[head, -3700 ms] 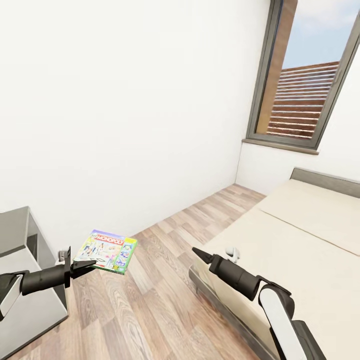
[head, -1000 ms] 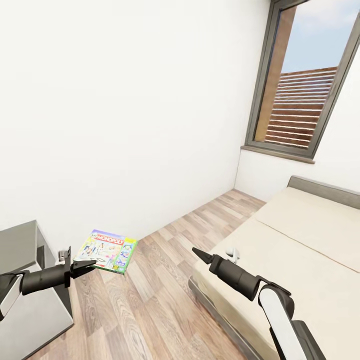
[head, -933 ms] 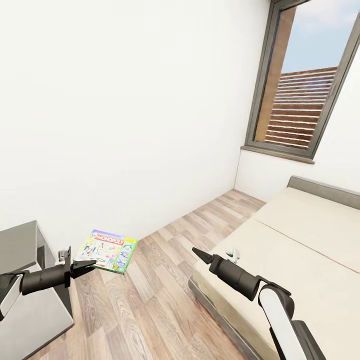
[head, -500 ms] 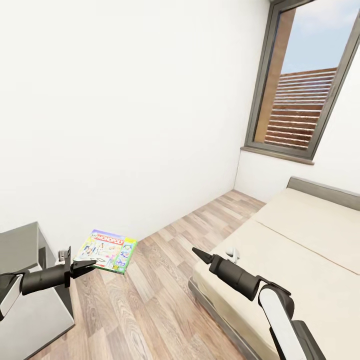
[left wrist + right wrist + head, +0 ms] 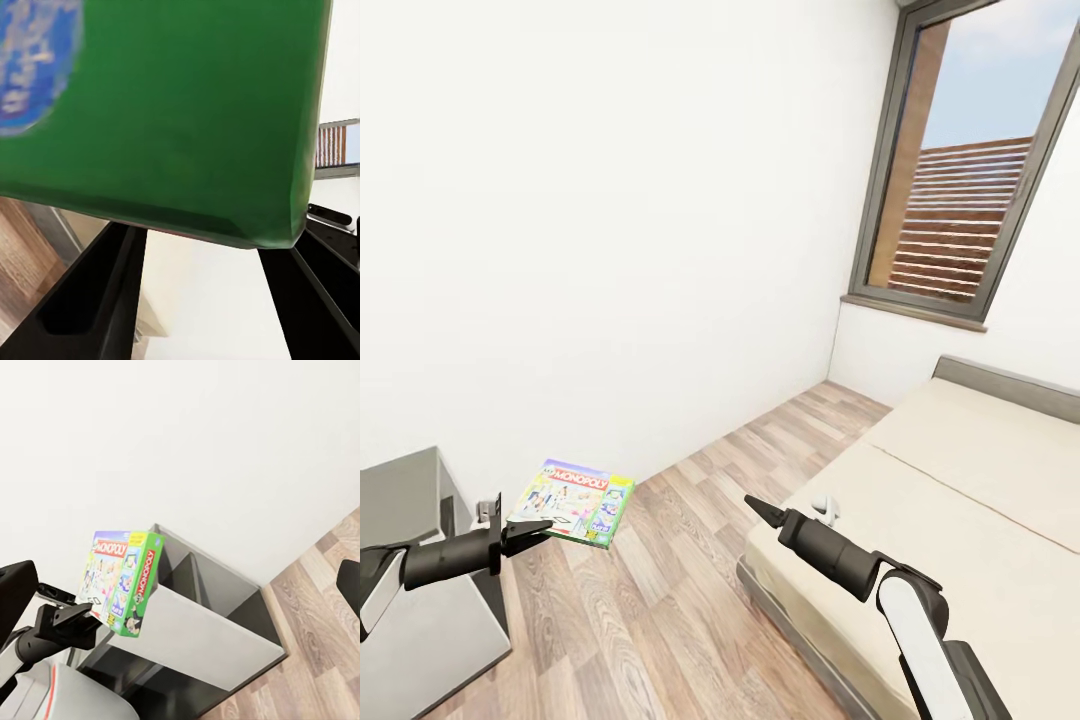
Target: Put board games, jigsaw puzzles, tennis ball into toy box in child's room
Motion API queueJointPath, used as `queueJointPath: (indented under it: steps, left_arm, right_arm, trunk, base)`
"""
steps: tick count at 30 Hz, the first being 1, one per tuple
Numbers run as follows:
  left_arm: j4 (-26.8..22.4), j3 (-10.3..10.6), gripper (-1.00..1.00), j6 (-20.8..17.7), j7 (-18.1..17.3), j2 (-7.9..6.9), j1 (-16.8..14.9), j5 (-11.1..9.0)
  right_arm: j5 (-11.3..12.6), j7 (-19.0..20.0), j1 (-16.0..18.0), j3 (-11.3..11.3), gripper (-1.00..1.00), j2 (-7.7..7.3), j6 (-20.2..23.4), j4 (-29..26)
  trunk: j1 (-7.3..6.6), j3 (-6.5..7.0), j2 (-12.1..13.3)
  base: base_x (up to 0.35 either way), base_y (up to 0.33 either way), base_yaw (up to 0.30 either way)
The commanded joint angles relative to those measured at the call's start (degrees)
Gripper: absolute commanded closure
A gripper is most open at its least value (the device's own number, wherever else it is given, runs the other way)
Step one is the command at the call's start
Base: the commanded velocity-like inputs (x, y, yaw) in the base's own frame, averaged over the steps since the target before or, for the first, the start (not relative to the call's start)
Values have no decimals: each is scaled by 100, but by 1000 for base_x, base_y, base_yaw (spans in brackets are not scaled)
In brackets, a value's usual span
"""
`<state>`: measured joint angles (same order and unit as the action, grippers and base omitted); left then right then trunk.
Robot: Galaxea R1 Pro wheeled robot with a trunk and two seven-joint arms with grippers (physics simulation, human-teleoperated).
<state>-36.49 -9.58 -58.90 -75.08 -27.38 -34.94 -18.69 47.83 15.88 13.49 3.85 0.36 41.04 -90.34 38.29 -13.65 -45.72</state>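
Risk sits mostly in the room around us, so we start there. We see white walls, a plank floor (image 5: pixel 660 600), a bed (image 5: pixel 960 520) on our right and a grey cabinet (image 5: pixel 420 560) low on our left. Neither table nor toy box is in sight, so we judge we are in transit with a load. The base must turn in the strip of floor between bed and cabinet, and a wide swing could drive the outstretched left arm, or the box it carries, into the cabinet or the wall.

Next, the Monopoly game (image 5: pixel 574 502): we hold it out flat in the air above the floor, beside the cabinet, pinched at one edge by the left gripper (image 5: pixel 525 530). In the left wrist view its green underside (image 5: pixel 172 112) lies across the fingers (image 5: pixel 90 300). An edge pinch on a wide flat box leaves a long overhang, so we judge a jolt or a knock could pivot it or slip it free.

The right gripper (image 5: pixel 758 508) holds nothing, its fingers spread wide open over the bed's corner. The small white thing there is part of the gripper and moves with it.
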Motion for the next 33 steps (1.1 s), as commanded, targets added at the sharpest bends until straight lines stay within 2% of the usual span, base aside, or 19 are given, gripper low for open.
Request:
queueJointPath:
  steps: [1, 33]
  left_arm:
    - [1, -1, 100, -43, -16, -1, -4, -9]
    - [-16, 0, 100, -43, -16, 22, -4, -10]
  right_arm:
    - [-2, 12, 4, -7, -100, 3, 27, -2]
    - [-2, 14, 4, -7, -100, 10, 22, -1]
  trunk:
    - [-22, 10, 36]
    - [-724, 585, 1319]
  base:
    - [0, 0, 0]
    - [0, 0, 0]
